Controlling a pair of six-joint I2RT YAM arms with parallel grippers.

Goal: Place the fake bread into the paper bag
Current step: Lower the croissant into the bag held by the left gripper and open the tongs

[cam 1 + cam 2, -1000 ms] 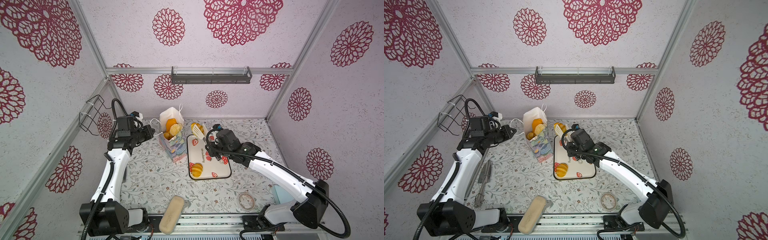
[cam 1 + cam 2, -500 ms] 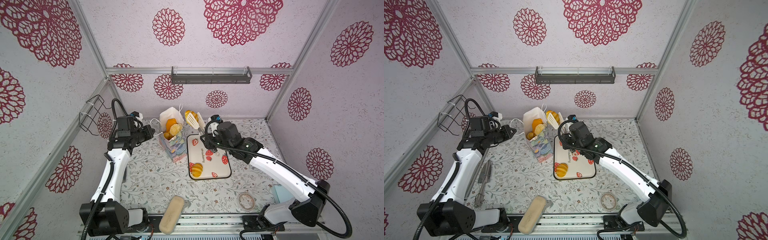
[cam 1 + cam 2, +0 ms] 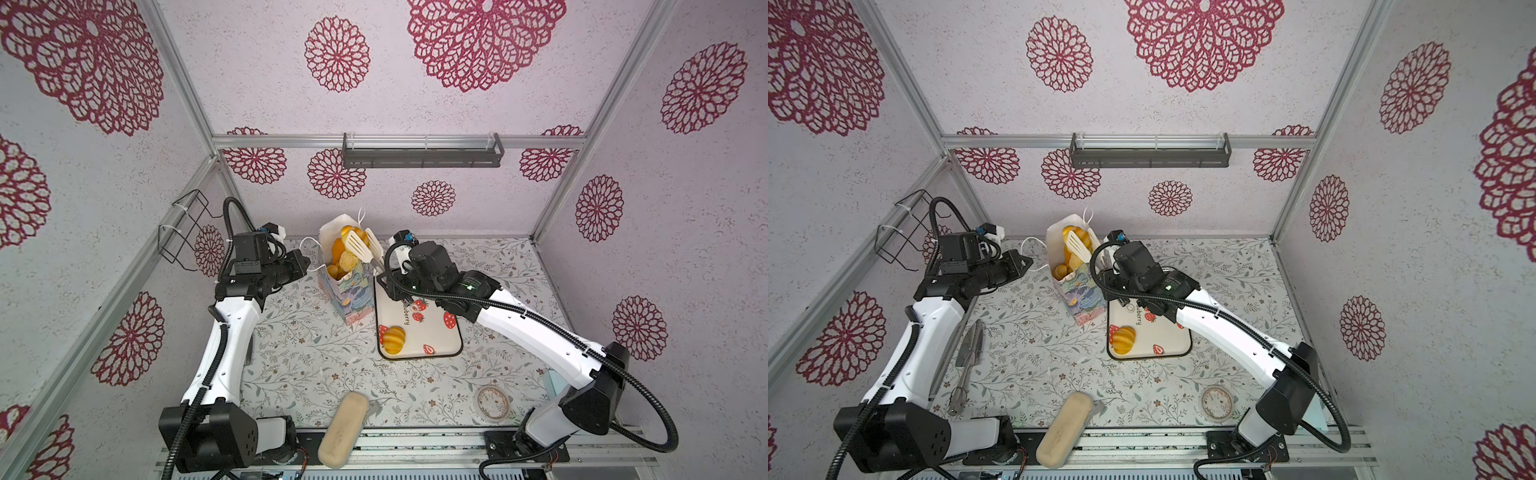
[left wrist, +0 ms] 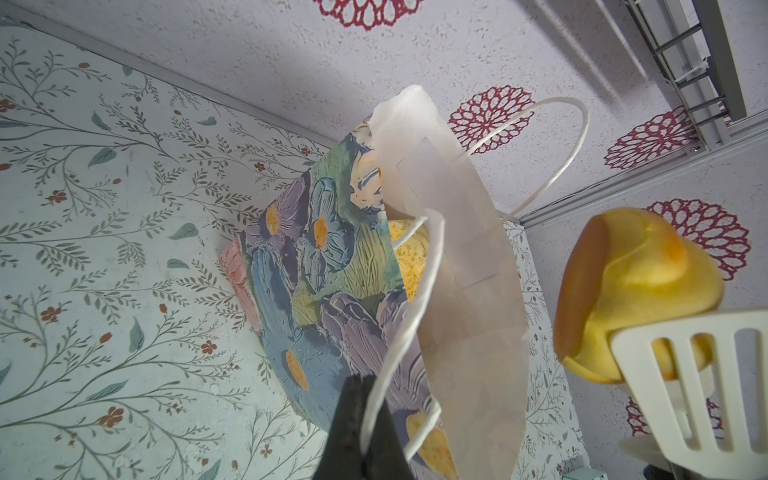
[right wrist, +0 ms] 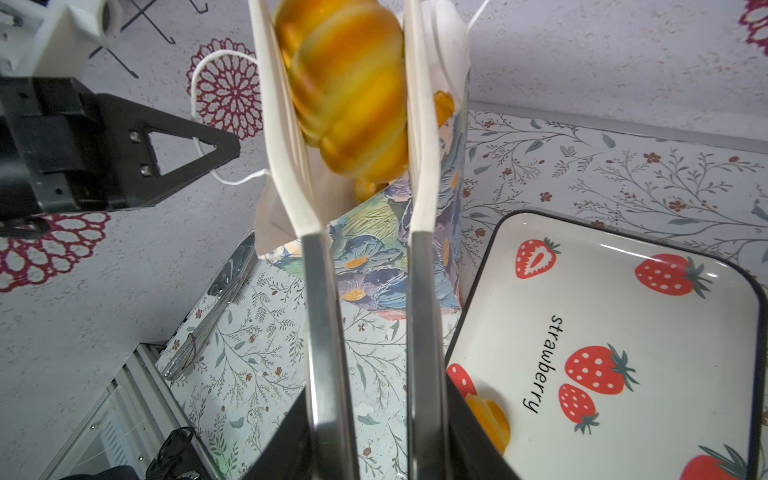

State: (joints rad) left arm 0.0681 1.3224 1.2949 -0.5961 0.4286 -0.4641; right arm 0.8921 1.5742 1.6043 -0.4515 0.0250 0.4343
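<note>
Floral tabletop (image 3: 316, 353), "strawberry" tray (image 5: 602, 316), fake bread (image 3: 392, 340)

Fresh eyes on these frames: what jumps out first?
White tongs in the right gripper pinch a glossy striped bun at the open top of the flowered paper bag, which holds several pastries. The left gripper has its jaws shut on the bag's cord handle. A lone bun sits on the strawberry tray beside the bag.
</note>
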